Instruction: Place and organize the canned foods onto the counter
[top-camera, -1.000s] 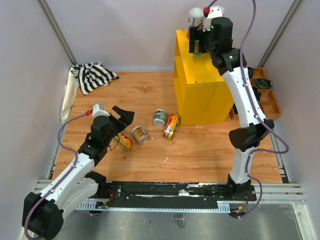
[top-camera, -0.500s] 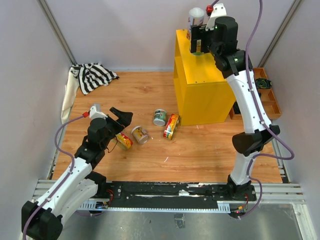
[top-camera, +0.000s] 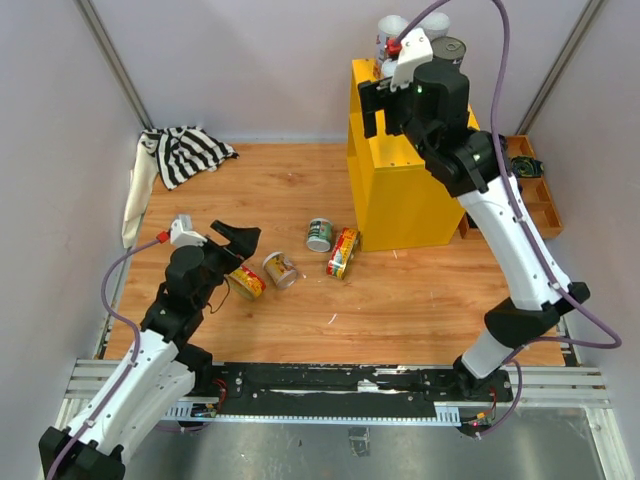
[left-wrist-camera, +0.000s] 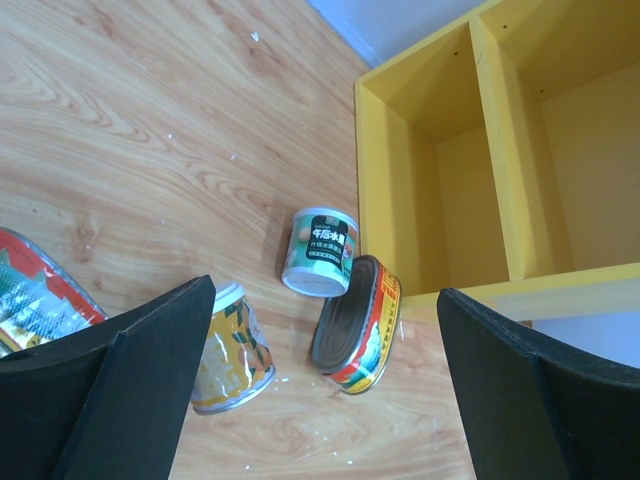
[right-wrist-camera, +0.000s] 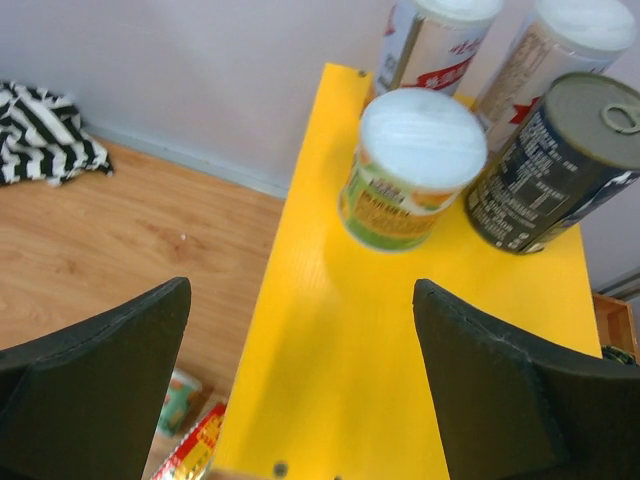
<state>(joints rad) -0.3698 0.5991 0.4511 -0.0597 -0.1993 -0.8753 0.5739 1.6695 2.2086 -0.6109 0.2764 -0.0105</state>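
The yellow counter (top-camera: 400, 175) stands at the back right. On its top stand two white-lidded cans (right-wrist-camera: 435, 40), a dark can with a metal top (right-wrist-camera: 555, 160) and a green-labelled white-lidded can (right-wrist-camera: 418, 165). My right gripper (right-wrist-camera: 305, 390) is open and empty above the counter's top, apart from the cans; it also shows in the top view (top-camera: 372, 105). On the floor lie a green can (left-wrist-camera: 320, 252), an oval yellow-and-red tin (left-wrist-camera: 357, 325), a yellow can (left-wrist-camera: 232, 348) and a red-and-yellow can (left-wrist-camera: 30, 300). My left gripper (left-wrist-camera: 325, 400) is open and empty above them.
A striped cloth (top-camera: 185, 150) lies at the back left. A brown wooden tray (top-camera: 530, 190) with black parts sits right of the counter. The counter's open shelves (left-wrist-camera: 480, 170) face the floor cans. A black rail (top-camera: 340, 385) runs along the near edge.
My right gripper has drawn back from the green-labelled can, which stays standing on the counter, and the arm has swung left. My left gripper has shifted slightly away from the floor cans.
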